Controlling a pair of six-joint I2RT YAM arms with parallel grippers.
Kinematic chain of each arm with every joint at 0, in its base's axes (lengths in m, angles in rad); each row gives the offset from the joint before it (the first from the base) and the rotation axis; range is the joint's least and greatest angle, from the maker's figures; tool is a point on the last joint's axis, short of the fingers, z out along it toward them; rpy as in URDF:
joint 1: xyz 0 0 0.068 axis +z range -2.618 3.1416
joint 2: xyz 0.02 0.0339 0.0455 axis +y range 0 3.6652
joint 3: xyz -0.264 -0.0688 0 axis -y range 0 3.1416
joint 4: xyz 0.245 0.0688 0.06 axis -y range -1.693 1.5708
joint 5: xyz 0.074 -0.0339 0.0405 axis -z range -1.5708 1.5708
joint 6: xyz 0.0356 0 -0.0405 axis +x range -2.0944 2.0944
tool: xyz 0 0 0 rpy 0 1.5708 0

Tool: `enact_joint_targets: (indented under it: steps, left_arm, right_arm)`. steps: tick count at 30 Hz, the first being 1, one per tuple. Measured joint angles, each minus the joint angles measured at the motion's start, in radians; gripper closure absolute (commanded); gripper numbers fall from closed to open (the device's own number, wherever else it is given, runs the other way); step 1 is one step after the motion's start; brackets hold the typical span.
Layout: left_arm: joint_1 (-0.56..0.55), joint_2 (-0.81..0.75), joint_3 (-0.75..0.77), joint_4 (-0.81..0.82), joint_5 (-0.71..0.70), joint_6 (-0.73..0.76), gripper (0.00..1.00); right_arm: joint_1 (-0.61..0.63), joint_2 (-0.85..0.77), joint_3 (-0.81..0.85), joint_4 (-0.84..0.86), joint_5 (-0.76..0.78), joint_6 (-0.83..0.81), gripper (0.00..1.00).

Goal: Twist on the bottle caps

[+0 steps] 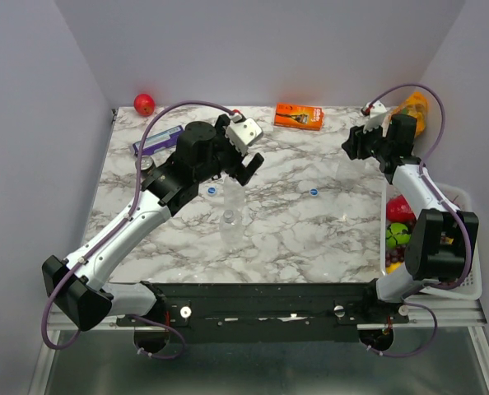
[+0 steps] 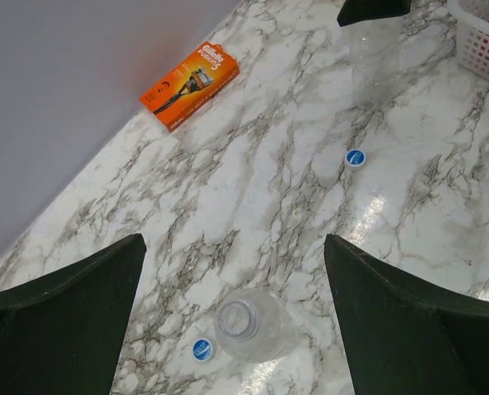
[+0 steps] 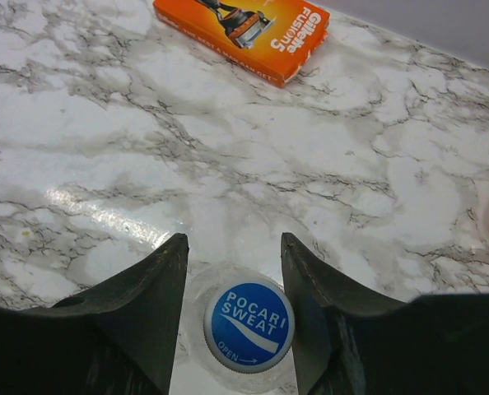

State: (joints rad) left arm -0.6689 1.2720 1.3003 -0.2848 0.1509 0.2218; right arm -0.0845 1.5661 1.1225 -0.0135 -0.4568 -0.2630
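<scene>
A blue cap (image 3: 249, 325) reading POCARI SWEAT, OPEN (legible only from the right wrist) sits on its bottle (image 2: 376, 62) between the right gripper (image 3: 233, 240)'s parted jaws. The left gripper (image 2: 235, 247) gapes over an uncapped bottle (image 2: 249, 325), a loose cap (image 2: 202, 349) beside. Orange box (image 3: 244, 37): Gillette Fusion5.

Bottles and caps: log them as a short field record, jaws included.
capped bottle: upright, blue cap on its neck; tightness cannot be told
open bottle: upright, no cap
loose caps: two; one beside the open bottle, the other lying apart
left jaws: wide open above the open bottle
right jaws: open, astride the blue cap
</scene>
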Motion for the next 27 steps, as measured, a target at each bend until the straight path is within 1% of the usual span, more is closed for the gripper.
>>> enact_joint_targets:
  steps: [11, 13, 15, 16, 27]
  left_arm:
    - [0.000, 0.000, 0.000, 0.001, 0.000, 0.000, 0.01]
    - [0.000, 0.000, 0.000, 0.002, 0.000, 0.000, 0.01]
    - [0.002, 0.000, 0.000, 0.004, 0.000, 0.000, 0.01]
    - [0.002, 0.000, 0.000, 0.005, 0.000, 0.000, 0.01]
    - [0.007, 0.000, -0.001, 0.007, 0.001, -0.001, 0.01]
  right_arm:
    - [-0.002, 0.000, 0.000, 0.000, 0.001, 0.000, 0.37]
    - [-0.001, 0.000, 0.000, 0.000, 0.004, 0.000, 0.34]
    - [-0.002, 0.000, 0.000, -0.001, 0.010, 0.001, 0.28]
    - [-0.002, 0.000, 0.000, -0.001, 0.014, 0.001, 0.27]
    - [-0.002, 0.006, 0.012, -0.005, 0.028, 0.001, 0.22]
